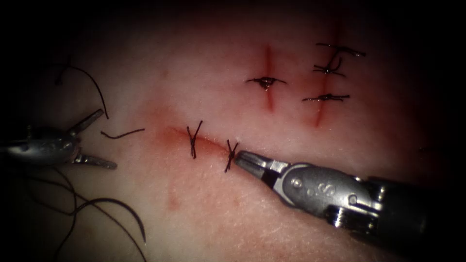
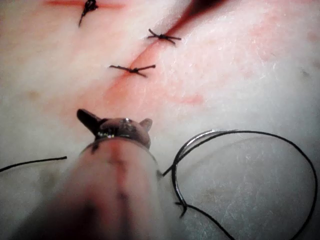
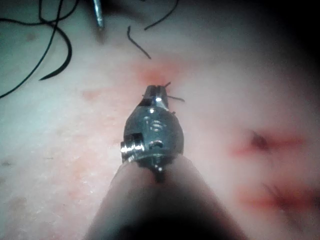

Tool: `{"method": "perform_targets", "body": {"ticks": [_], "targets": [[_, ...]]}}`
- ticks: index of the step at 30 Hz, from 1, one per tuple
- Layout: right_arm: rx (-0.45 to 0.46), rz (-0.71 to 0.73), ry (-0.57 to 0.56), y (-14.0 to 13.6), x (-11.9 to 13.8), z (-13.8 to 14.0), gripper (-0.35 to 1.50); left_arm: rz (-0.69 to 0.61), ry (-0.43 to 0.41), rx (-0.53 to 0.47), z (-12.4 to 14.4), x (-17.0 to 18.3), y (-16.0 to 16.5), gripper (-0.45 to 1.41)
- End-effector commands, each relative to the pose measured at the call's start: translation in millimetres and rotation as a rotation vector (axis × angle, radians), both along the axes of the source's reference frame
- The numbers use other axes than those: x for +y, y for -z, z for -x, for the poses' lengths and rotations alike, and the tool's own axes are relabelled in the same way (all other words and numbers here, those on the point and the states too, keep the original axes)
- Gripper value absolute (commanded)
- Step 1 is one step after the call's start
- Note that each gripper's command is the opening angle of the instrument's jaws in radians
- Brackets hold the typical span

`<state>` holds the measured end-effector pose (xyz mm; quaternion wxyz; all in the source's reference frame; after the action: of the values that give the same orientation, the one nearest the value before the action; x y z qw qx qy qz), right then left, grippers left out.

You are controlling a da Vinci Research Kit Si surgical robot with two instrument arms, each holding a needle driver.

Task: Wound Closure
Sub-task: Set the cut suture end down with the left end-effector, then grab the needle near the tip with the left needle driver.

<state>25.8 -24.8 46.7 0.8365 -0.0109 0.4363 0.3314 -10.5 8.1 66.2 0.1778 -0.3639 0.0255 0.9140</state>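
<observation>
The right end effector (image 1: 241, 159), closed and empty, rests by the cut's (image 1: 208, 143) second knot (image 1: 230, 155). The left end effector (image 1: 99, 138) gapes empty. The needle (image 1: 121, 208) lies loose on the tissue (image 1: 204, 208), left; two stitches tied.

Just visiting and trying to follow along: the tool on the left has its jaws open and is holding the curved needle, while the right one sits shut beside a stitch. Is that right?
Not quite. The left tool has open jaws, but they hold nothing. In the endoscope view the needle lies loose on the tissue below it, with its thread. The right tool does sit shut beside a stitch.
</observation>
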Motion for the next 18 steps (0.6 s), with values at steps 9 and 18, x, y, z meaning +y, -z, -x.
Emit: {"method": "perform_targets", "body": {"ticks": [9,18], "targets": [[0.000,0.005,0.000,-0.8,0.1,-0.9,-0.35,-0.027,-0.174,0.073,4.3,-3.6,3.0,0.69],[0.000,0.009,0.001,-1.0,-0.1,-0.9,-0.35,0.083,-0.270,0.230,4.8,-7.4,2.5,0.64]]}}
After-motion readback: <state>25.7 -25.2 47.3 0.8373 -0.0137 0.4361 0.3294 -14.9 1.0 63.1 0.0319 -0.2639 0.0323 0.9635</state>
